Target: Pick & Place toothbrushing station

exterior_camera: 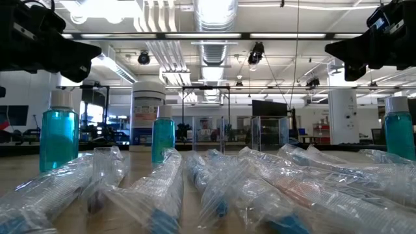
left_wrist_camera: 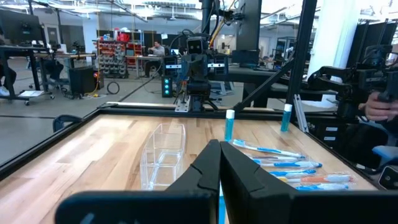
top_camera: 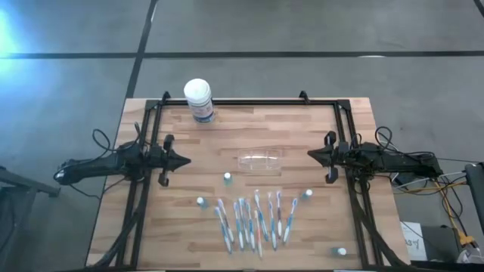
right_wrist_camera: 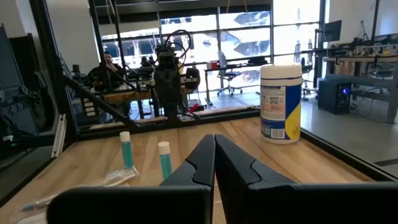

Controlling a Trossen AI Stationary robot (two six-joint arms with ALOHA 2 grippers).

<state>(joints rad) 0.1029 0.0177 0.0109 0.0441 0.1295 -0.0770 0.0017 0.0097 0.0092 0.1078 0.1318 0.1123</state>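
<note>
Quick count from my side of the table: one clear toothbrushing station (top_camera: 260, 159) in the middle, one white-lidded canister (top_camera: 199, 100) up at the far edge, and four little blue bottles with white caps (top_camera: 227, 177) that I can make out. The wrapped toothbrushes (top_camera: 253, 217) lie in a fan, roughly eight, but they overlap so I can't be sure. Then my two claws, left gripper (top_camera: 184, 159) and right gripper (top_camera: 311, 154), both pinched closed

The light striped-wood table (top_camera: 174, 219) carries a colourless see-through plastic holder (top_camera: 260, 160) and a white-lidded round canister (top_camera: 199, 100) (blue-and-yellow label). Small teal bottles (exterior_camera: 58, 138) have white caps; the wrapped toothbrushes (top_camera: 253, 219) show blue, white and orange.
</note>
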